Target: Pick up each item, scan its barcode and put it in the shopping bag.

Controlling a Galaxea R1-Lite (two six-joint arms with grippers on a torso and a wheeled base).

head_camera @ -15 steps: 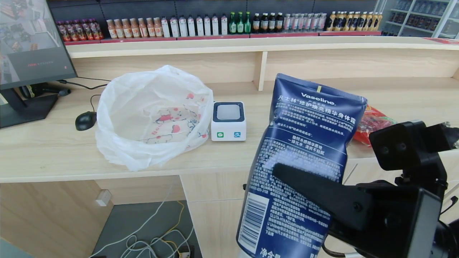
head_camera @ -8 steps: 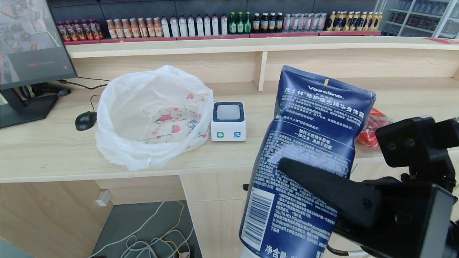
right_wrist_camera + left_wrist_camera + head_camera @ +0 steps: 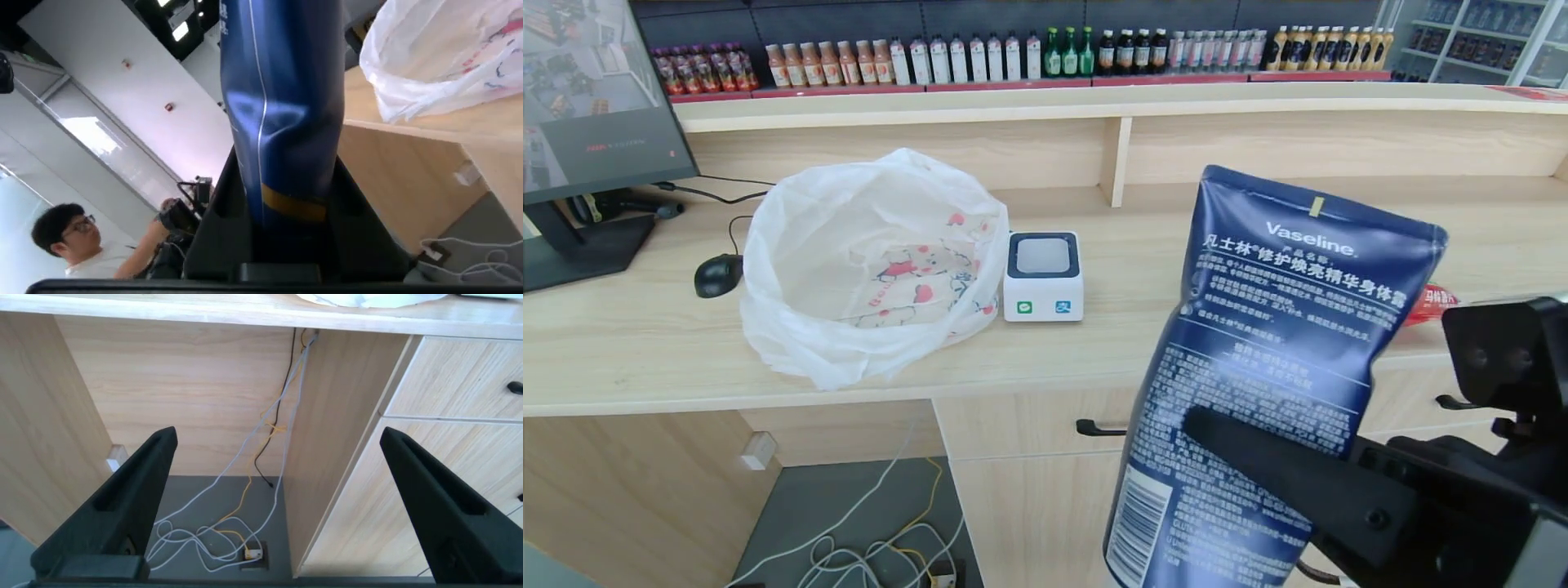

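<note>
Left gripper [image 3: 278, 441]: open, low before the pale wooden surface [image 3: 645, 343]. White plastic shopping bag [image 3: 870, 265]: mouth up, left of white box scanner [image 3: 1043, 276]. Dark blue printed pouch [image 3: 1274, 359]: near right, long axis nearly upright, top leaning right, barcode low; right gripper [image 3: 282, 175] clamps it. Red packet [image 3: 1431, 300] behind.

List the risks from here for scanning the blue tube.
The barcode on the dark blue plastic lotion tube faces the head camera, away from the white box scanner, so the scan may miss unless the tube is turned. The right end effector grips the tube low, so its free top end may knock the white plastic shopping bag.
</note>
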